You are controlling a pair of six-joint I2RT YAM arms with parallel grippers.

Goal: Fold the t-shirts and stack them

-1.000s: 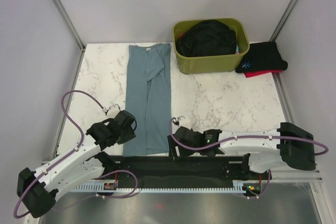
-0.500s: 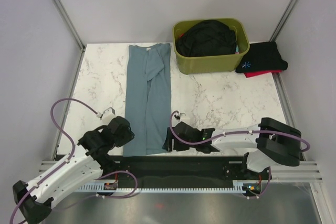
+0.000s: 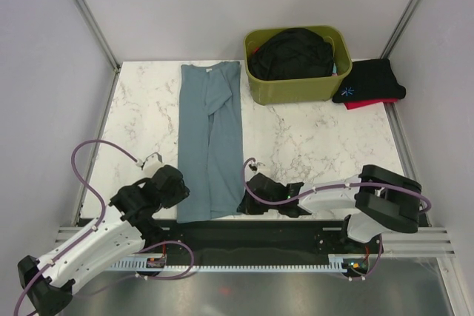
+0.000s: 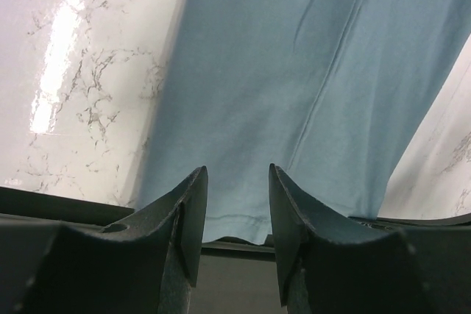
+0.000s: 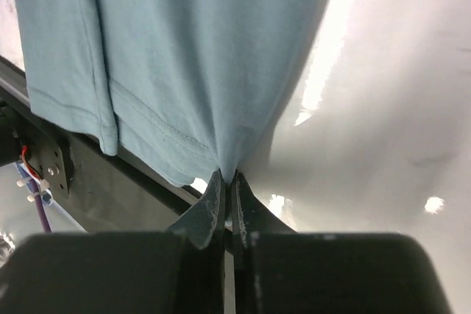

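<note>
Right jaws pinch teal t-shirt (image 5: 184, 49) corner, seemingly overhanging black rail (image 5: 110, 204).

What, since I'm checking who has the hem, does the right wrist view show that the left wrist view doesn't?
Right wrist only: the right pincer shut on the teal t-shirt at its hem corner. Left wrist only: the left pincer open at the hem, pinching nothing. Both: the teal t-shirt lying on the marble table.
</note>
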